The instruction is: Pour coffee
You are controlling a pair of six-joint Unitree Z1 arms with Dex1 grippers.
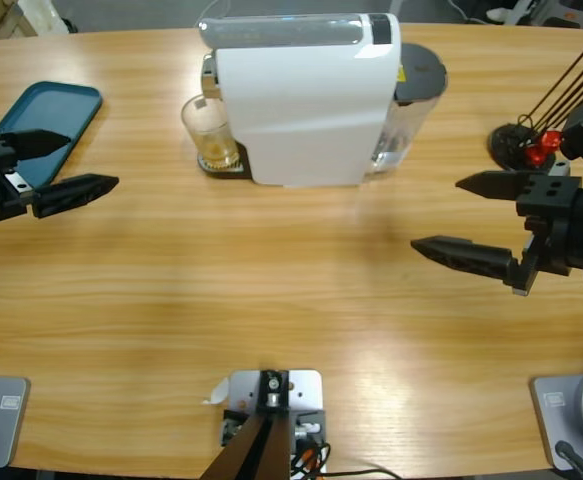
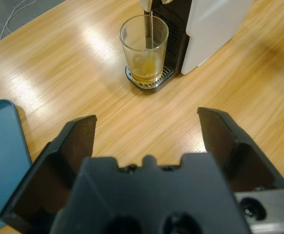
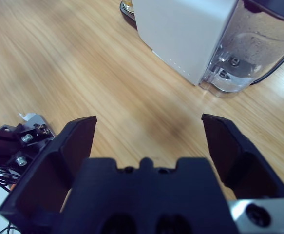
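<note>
Overhead, the white coffee machine (image 1: 301, 95) stands at the far middle of the wooden table (image 1: 271, 290), and everything else sits relative to it. Tucked against its left side, on the drip tray (image 1: 221, 165) under the spout, is a clear glass tumbler (image 1: 211, 130) holding a shallow layer of amber coffee (image 1: 217, 155). Well to the machine's left, the left gripper (image 1: 76, 165) has its jaws spread wide with nothing between them, one jaw over a blue tray (image 1: 56, 110). Well to the machine's right and nearer the front edge, the right gripper (image 1: 461, 215) is likewise spread and empty. Behind it lies a black base with thin black rods and a red piece (image 1: 531, 145).

Along the left wrist, the left gripper (image 2: 146, 129) gapes, holding nothing, facing the tumbler (image 2: 144, 46); a thin stream runs from the spout into the coffee (image 2: 145, 73). The blue tray (image 2: 3, 156) shows at the left edge.

Along the right wrist, the right gripper (image 3: 149, 131) is open over bare wood, pointing toward the machine (image 3: 180, 34) and its clear water tank (image 3: 258, 48).
</note>
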